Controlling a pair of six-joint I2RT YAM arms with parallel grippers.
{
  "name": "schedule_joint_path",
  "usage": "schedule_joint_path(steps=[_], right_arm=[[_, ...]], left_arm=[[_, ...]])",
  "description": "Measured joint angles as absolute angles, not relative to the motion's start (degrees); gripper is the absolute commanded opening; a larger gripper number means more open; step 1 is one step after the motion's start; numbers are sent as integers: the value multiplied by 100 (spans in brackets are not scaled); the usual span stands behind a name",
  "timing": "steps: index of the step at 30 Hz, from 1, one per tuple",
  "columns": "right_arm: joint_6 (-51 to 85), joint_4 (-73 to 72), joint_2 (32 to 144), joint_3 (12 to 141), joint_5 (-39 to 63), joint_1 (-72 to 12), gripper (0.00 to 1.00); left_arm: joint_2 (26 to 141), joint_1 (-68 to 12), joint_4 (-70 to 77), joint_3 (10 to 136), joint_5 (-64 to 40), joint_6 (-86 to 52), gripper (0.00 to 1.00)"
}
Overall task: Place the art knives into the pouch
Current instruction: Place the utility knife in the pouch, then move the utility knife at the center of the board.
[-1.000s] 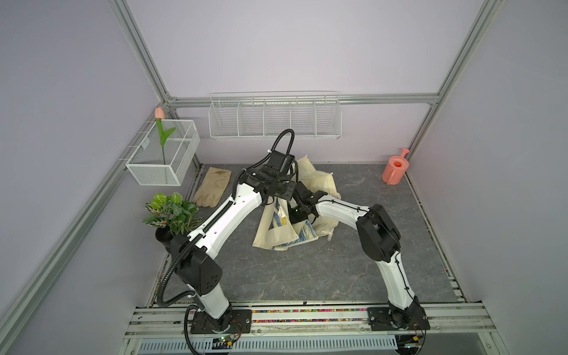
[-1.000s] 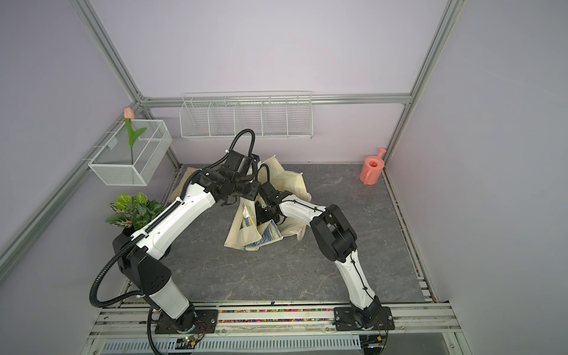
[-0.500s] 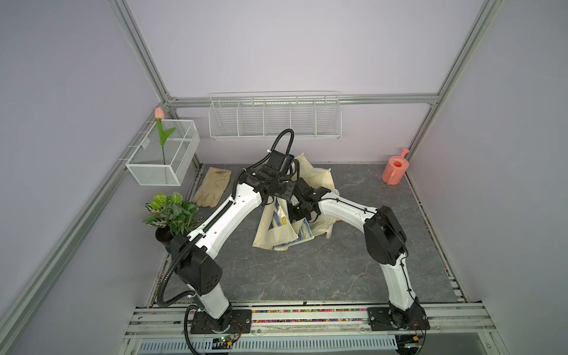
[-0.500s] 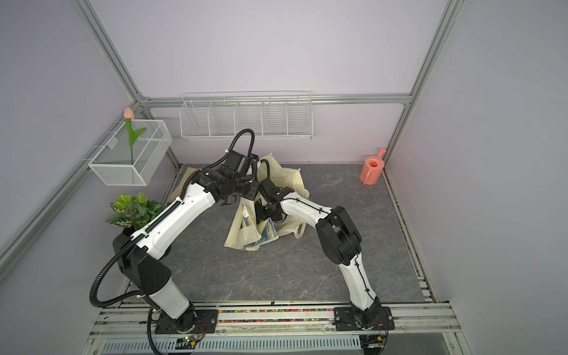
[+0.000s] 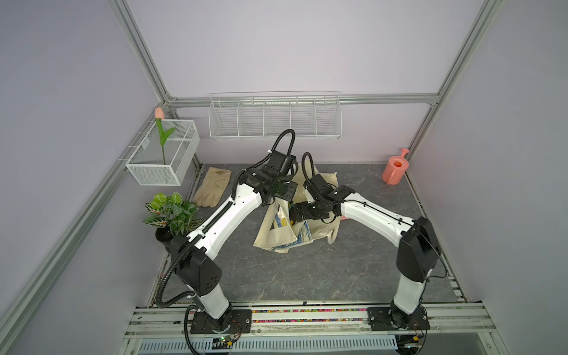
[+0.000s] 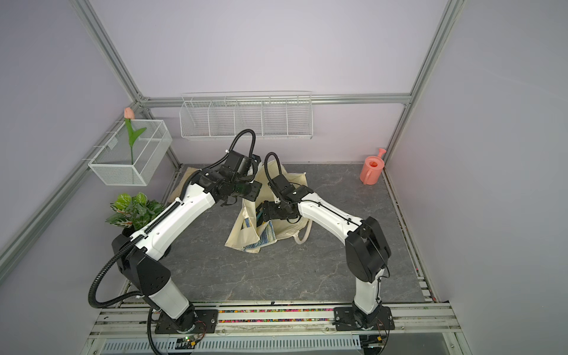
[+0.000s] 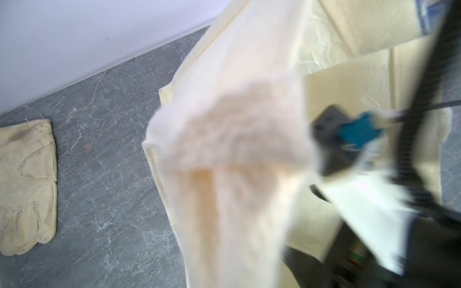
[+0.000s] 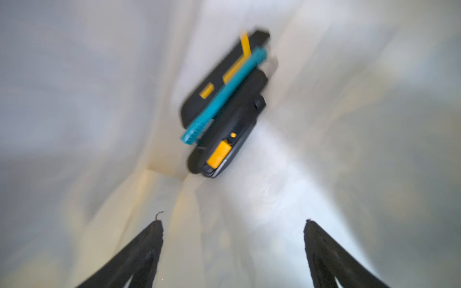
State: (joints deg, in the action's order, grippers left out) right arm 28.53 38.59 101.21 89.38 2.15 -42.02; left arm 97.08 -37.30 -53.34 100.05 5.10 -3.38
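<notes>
The pouch [image 5: 276, 236] [image 6: 242, 236], a cream tote with a blue-and-yellow print, stands crumpled mid-table in both top views. My left gripper [image 5: 273, 199] [image 6: 229, 199] is shut on its upper edge and holds the mouth up; blurred cream cloth [image 7: 224, 124] fills the left wrist view and hides the jaws. My right gripper [image 5: 293, 215] [image 6: 261, 213] [image 8: 232, 222] reaches into the mouth, open, with nothing between its fingers. Deep inside the pouch lies the art knife [image 8: 224, 139], black with a yellow slider, next to a teal stick [image 8: 224, 94] and a black-and-yellow case [image 8: 212, 82].
Beige gloves [image 5: 213, 187] [image 7: 25, 187] lie at the back left, next to a potted plant [image 5: 172, 212]. A pink watering can [image 5: 395, 167] stands at the back right. A wire basket with a tulip [image 5: 163, 156] hangs on the left wall and a wire shelf [image 5: 275, 118] on the back wall.
My right gripper's jaws have opened wider inside the pouch mouth, and that arm's elbow has swung out to the right. The left arm still holds the pouch's edge in the same place.
</notes>
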Motion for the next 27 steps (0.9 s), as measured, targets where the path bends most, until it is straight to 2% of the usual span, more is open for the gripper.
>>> schedule_joint_path(steps=[7, 10, 21, 27], right_arm=[[2735, 3747, 9170, 8825, 121, -4171, 92], [2672, 3833, 8899, 8608, -5, -4016, 95], [2528, 4003, 7658, 7677, -276, -2239, 95], [2668, 3927, 7988, 6945, -279, -1605, 94]], left_arm=[[9719, -3730, -5334, 10005, 510, -338, 0], [9721, -3730, -5334, 10005, 510, -340, 0], [9730, -3730, -5334, 10007, 513, -338, 0], [9730, -3730, -5339, 10005, 513, -338, 0]])
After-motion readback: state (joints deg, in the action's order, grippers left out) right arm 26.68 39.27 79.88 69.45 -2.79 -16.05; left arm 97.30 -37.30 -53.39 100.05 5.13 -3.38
